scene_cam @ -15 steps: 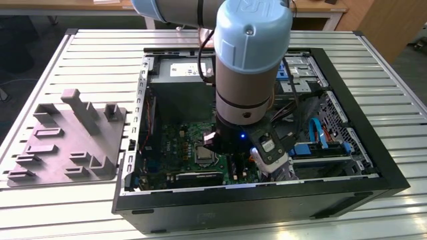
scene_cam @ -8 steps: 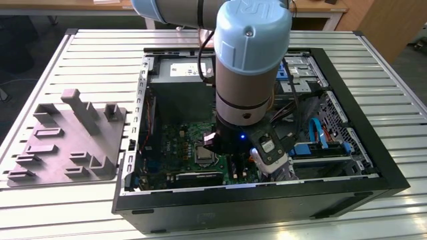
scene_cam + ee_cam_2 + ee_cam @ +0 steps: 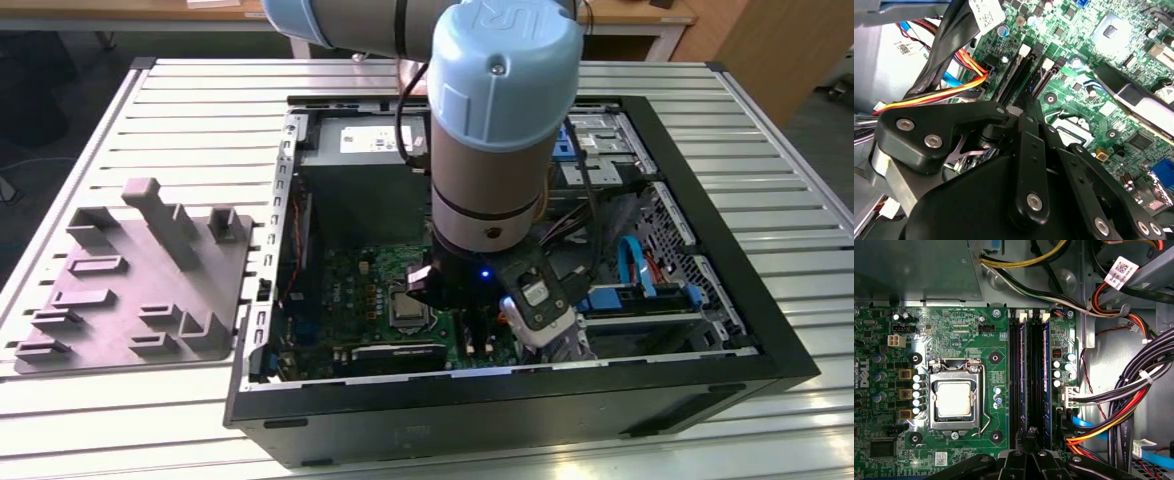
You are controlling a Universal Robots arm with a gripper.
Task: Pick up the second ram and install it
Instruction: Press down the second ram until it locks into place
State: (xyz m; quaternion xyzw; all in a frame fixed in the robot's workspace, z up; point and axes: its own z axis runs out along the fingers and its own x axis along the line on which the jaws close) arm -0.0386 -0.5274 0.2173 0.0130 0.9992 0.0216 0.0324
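Slatted metal table (image 3: 174, 120), open computer case (image 3: 694, 330) set on it, gripper (image 3: 1031, 442) lowered over green motherboard (image 3: 954, 330), second ram (image 3: 1045, 370) seated in slot beside CPU socket (image 3: 955, 399), jaws fully shut.

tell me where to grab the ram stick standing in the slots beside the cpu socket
Take the second ram by its top long edge, pinching across its thin faces and coming straight down onto the motherboard. It stands on edge between the long black slots, so only that edge is free. The gripper sits above one end of the slots.
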